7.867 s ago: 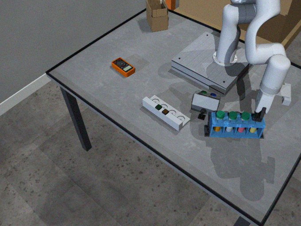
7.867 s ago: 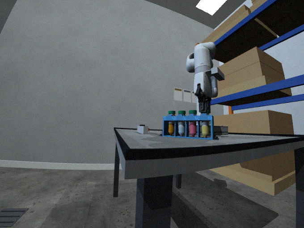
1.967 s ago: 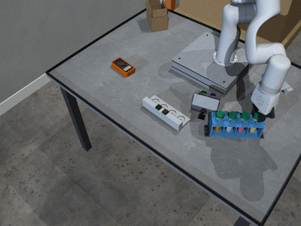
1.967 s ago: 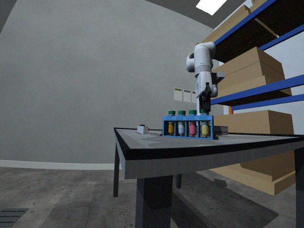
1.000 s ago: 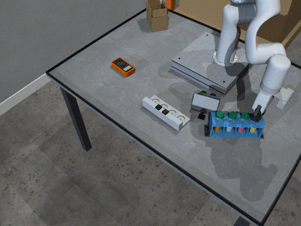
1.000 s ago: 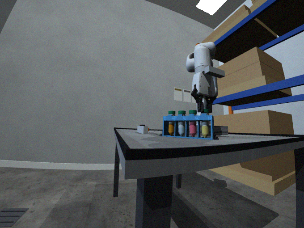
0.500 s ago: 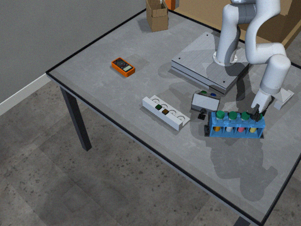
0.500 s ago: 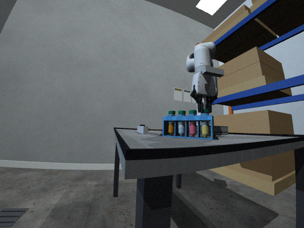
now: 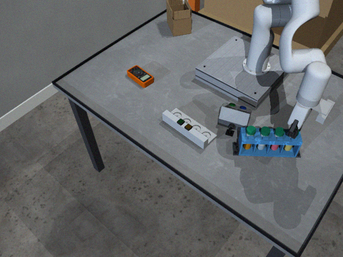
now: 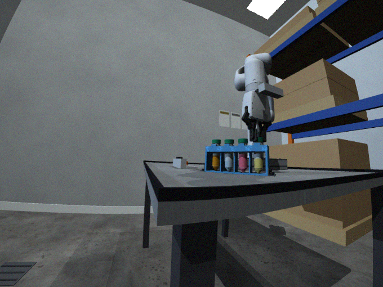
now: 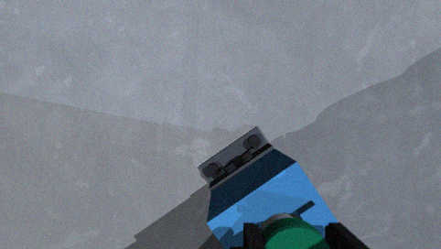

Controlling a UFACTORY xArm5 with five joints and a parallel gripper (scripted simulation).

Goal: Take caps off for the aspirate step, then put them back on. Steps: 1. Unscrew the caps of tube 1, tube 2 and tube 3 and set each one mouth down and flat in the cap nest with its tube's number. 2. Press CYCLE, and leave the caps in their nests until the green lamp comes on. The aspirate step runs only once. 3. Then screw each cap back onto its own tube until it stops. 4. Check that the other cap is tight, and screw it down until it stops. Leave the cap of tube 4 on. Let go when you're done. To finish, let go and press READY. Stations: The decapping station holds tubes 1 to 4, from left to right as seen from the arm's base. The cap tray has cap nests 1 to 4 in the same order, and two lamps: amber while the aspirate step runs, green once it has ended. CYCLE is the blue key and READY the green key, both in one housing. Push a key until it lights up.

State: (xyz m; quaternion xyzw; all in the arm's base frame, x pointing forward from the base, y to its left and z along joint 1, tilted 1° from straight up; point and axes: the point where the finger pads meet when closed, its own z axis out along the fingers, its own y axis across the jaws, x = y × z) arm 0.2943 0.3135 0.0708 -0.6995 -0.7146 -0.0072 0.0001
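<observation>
I see my gripper clamped on the green cap of the yellow-filled tube at the end of the blue decapping station, near the table's front edge, toward its right corner.

Green cap – on yellow tube, upright at blue rack's right end, four nests filled.

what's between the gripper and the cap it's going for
Nothing visible. The gripper is already shut on the green cap of the yellow tube at the end of the blue rack.
</observation>
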